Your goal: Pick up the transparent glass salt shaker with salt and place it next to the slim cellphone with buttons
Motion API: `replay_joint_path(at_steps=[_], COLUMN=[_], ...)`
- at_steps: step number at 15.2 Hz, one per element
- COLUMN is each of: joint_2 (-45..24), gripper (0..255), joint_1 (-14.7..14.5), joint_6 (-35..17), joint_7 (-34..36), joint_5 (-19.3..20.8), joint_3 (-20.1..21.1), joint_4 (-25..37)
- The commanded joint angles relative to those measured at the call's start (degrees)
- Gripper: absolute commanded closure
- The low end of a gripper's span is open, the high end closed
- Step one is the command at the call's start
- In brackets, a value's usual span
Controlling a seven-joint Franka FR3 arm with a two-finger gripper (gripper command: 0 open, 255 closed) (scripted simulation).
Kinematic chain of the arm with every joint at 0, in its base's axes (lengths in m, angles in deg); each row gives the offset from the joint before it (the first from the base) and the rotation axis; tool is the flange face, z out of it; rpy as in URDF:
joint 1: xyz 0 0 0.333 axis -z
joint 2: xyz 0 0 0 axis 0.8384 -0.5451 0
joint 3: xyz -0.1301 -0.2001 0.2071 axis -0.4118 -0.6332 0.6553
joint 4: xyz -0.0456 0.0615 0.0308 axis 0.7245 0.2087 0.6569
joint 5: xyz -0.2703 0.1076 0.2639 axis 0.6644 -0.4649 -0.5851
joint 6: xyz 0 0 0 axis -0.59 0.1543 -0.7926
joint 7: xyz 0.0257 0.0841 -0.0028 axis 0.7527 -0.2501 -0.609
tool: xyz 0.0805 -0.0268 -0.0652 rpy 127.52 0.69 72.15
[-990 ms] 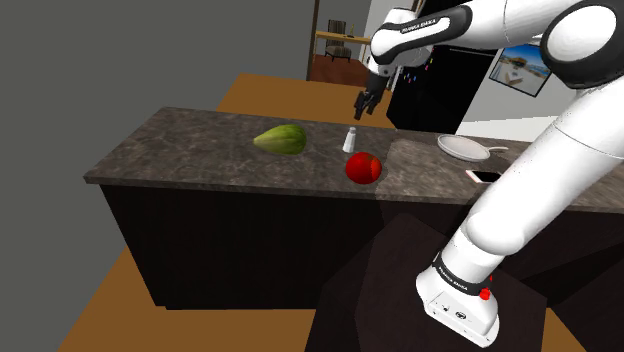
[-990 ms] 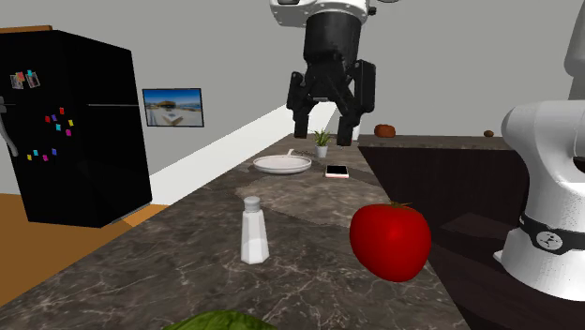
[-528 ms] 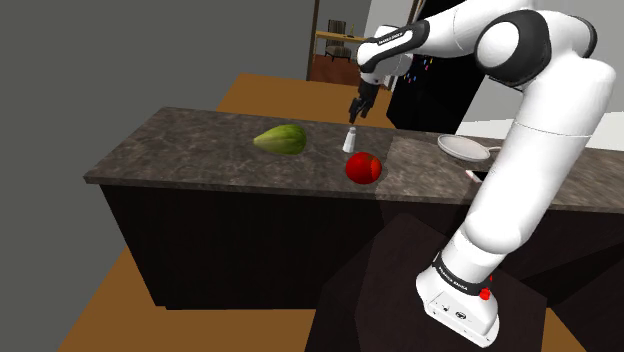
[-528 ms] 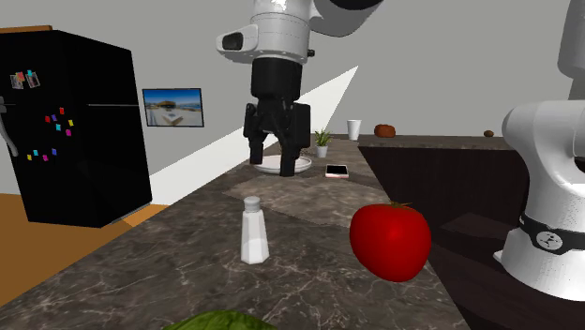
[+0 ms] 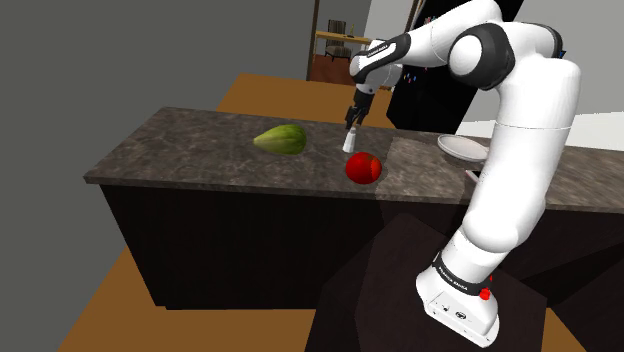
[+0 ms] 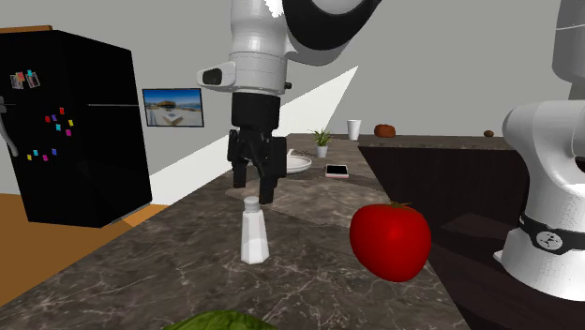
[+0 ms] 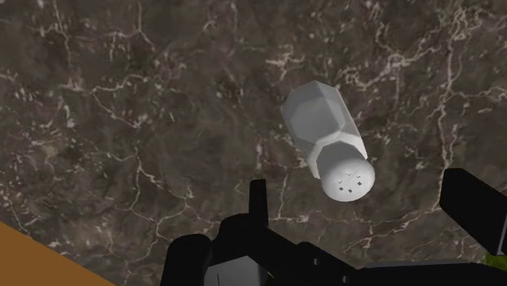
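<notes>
- We see a black fridge (image 6: pixel 75 127) with small coloured magnets against the wall, at the second exterior view's left;
- the dark marbled surface (image 5: pixel 190 165) carries everything else;
- the white arm (image 5: pixel 520 140) reaches from its stand over that surface;
- the end effector (image 6: pixel 253 190) hangs just above the shaker, pointing down; its fingers (image 7: pixel 475 203) are spread apart and grip nothing;
- a green melon (image 5: pixel 280 139) lies towards the shoulder view's left;
- a red tomato (image 6: pixel 390 241) sits near the shaker, not touching it;
- a white pan (image 6: pixel 300 164) lies farther along, near the phone;
- the greyish-white salt shaker (image 6: pixel 253 230) stands upright between melon and tomato; its cap sits between the fingers, untouched;
- the phone (image 6: pixel 337 172) lies flat, well apart from the shaker.
</notes>
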State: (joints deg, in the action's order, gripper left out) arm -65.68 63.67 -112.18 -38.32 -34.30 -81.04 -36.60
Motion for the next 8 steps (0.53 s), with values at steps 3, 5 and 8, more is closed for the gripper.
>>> replay_joint_path(at_steps=[3, 5, 8], joint_2=[-1.0, -1.0, -1.0], gripper=[0, 0, 0], joint_1=[0.1, 0.1, 0.1], joint_6=[-1.6, -1.6, -1.6], joint_7=[-0.4, -0.4, -0.4], joint_5=[-0.6, -0.6, -0.6], joint_3=[0.2, 0.2, 0.2], joint_4=[-0.7, -0.7, -0.7])
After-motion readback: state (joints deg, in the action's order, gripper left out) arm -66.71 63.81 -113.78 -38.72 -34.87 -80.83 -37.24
